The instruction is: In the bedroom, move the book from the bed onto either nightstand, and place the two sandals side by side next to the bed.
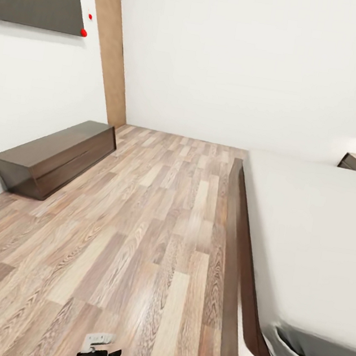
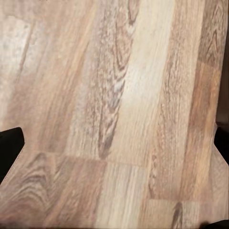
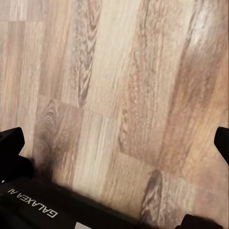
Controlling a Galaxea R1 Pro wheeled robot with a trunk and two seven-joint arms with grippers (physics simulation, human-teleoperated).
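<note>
Wood floor (image 1: 134, 240), bed (image 1: 312, 232), "GALAXEA" lettering (image 3: 33, 202)

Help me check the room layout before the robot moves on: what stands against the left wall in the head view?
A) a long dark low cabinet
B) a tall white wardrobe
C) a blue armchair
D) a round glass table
A: a long dark low cabinet sits on the wood floor along the left wall, across from the bed, whose off-white mattress lies in a dark brown frame.
</note>
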